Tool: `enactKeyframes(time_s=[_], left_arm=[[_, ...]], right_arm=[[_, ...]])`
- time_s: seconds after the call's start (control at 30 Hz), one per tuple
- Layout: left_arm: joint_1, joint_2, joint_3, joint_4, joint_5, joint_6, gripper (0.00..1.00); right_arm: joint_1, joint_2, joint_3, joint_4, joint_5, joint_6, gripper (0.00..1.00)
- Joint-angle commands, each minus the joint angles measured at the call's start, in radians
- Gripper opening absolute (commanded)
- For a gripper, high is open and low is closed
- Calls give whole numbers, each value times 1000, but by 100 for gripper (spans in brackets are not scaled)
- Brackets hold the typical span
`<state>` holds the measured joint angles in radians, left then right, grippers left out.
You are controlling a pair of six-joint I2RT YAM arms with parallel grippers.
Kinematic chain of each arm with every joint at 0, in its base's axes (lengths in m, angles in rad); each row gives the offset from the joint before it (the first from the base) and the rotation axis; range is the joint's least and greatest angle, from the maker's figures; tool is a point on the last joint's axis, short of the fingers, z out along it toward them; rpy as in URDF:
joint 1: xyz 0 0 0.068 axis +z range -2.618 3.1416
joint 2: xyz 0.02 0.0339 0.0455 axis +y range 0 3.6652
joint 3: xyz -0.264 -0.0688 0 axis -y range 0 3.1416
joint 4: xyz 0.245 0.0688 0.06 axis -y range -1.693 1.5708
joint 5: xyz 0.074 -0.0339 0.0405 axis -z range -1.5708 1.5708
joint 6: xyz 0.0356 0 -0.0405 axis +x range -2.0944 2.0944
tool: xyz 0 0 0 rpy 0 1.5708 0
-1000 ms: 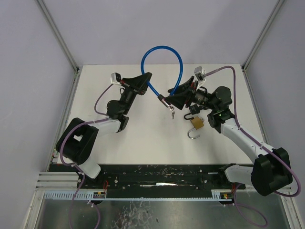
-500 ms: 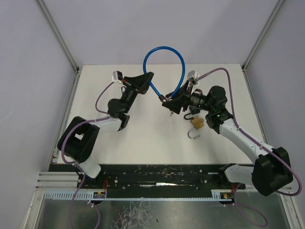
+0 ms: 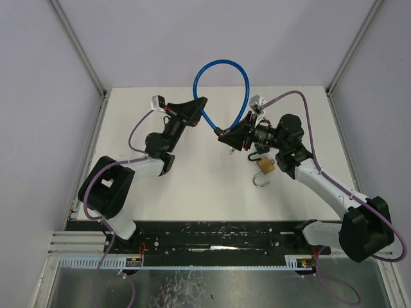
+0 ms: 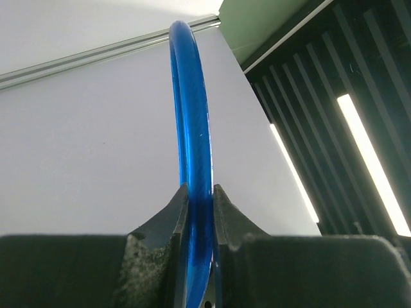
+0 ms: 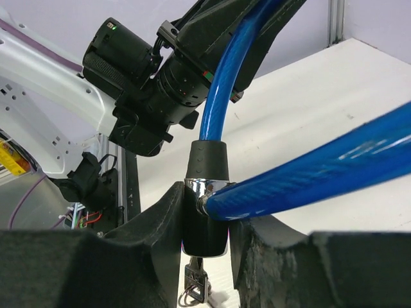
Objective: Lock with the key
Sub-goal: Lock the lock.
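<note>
Key (image 5: pixel 194 282) dangles below lock body (image 5: pixel 207 163); right tool (image 5: pixel 207 221) grips body, left tool (image 4: pixel 199 212) cable (image 4: pixel 189 96)

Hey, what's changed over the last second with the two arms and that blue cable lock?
The right gripper, now shut on the lock head, rolled its wrist and drew slightly toward the left arm, nudging the loop of the blue cable a little rightward. The lock head was taken hold of; nothing was let go. The left gripper stayed clamped on the cable, and the brass padlock lay unmoved on the table.
</note>
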<state>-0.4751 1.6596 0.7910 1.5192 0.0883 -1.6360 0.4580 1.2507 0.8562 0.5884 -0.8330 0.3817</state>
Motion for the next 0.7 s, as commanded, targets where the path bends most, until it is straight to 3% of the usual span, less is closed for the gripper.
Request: enactKeyframes(time_s=[0.0,0.2,0.47,0.67], left_arm=[[3,0,29,84,25,28,1],[9,-12,28,65,58,61,5],[13,-47,32,-18,162,146,41],[11,-74,70,-150,272,247,49]], right_arm=[[-10,0,70,64,-21,-3,20],[-44,0,80,88,-17,29,9],[-77,-4,102,108,-46,21,0],[-83,0,117,109,-70,-6,0]])
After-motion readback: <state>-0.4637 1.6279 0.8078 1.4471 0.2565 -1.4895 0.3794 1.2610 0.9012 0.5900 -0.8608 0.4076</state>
